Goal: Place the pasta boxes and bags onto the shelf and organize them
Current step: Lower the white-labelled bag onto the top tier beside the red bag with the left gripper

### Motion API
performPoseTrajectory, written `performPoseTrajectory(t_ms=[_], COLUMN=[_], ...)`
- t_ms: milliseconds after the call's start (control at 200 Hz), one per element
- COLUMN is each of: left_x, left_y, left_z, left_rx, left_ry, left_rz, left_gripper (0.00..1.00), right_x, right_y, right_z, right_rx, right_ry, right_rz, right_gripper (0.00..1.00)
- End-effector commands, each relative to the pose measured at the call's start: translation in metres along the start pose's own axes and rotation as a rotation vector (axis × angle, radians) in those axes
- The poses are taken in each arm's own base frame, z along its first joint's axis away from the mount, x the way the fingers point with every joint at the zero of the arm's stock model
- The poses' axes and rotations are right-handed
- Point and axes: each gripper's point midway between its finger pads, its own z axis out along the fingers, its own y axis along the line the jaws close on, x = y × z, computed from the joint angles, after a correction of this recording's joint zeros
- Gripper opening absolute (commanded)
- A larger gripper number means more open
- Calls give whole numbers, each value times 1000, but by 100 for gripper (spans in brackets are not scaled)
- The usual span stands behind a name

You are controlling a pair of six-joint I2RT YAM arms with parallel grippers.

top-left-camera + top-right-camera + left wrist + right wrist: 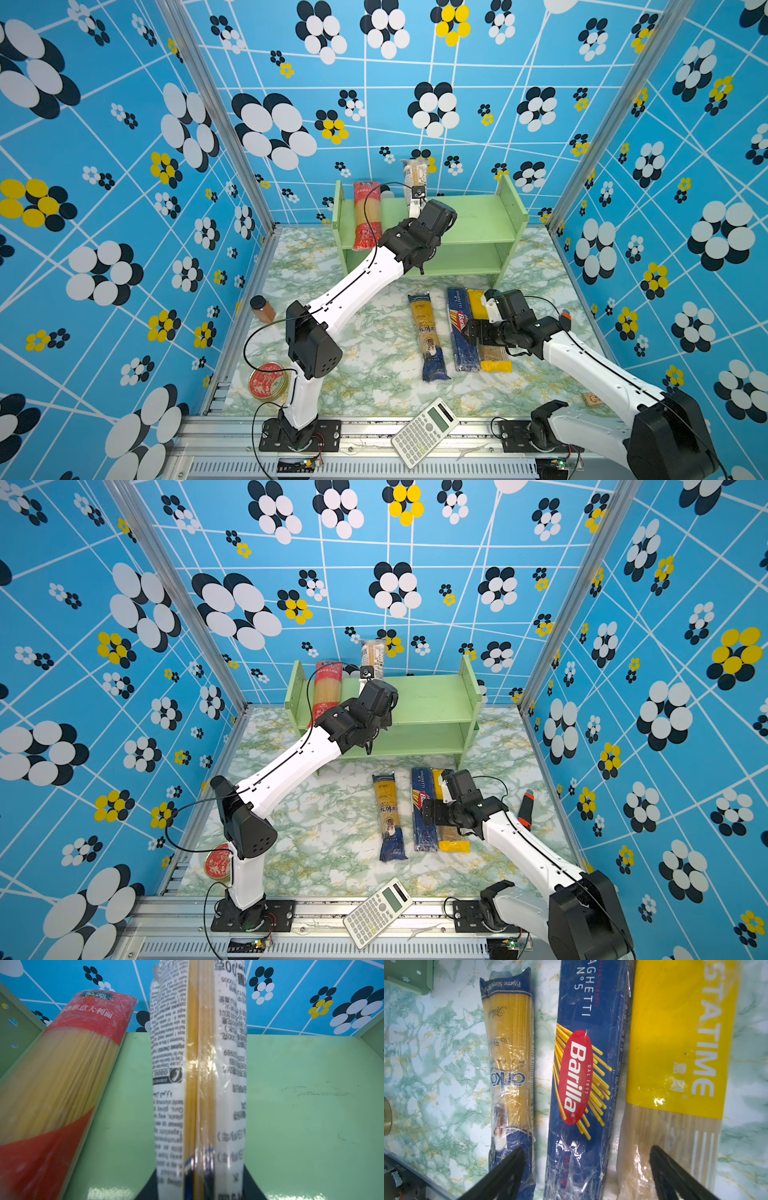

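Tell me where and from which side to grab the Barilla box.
Grip the Barilla box mid-length across its narrow width, coming straight down from above: it lies flat on the table. The open right gripper hovers over it; the yellow bag crowds one long edge.

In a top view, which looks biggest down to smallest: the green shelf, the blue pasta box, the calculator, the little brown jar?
Largest: green shelf.
Next: blue pasta box and calculator, too close to rank; the box is longer, the calculator wider and nearer the camera.
Smallest: brown jar.
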Motion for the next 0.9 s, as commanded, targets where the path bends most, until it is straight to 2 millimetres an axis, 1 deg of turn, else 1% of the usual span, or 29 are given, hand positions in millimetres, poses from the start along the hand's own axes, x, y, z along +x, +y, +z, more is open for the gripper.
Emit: performPoseTrajectory(t_ms=[0,90,230,435,585,595,610,895], left_x=[-42,-40,-36,-30,-30,-31,-31,-32], left_y=[1,0,-1,-2,-3,-3,-2,-2], left_z=[-10,-8,-6,-2,-2,-3,-3,-4], left_rx=[16,19,16,16,21,21,20,21], left_ry=[-114,-108,-98,-83,-81,-82,-82,-83], left_rz=[-119,-123,-127,-123,-125,-125,-125,-123], left_gripper=[34,36,42,42,42,46,47,49], right_x=[5,5,5,6,5,5,5,6], right_y=[3,3,4,4,4,4,4,4], right_z=[2,2,1,1,1,1,1,1], right_rx=[-17,-19,-20,-21,-22,-23,-22,-20], right_ry=[14,17,18,20,16,17,16,16], right_rz=[-26,-30,-36,-34,-35,-34,-35,-35], right_gripper=[95,96,96,96,96,96,96,96])
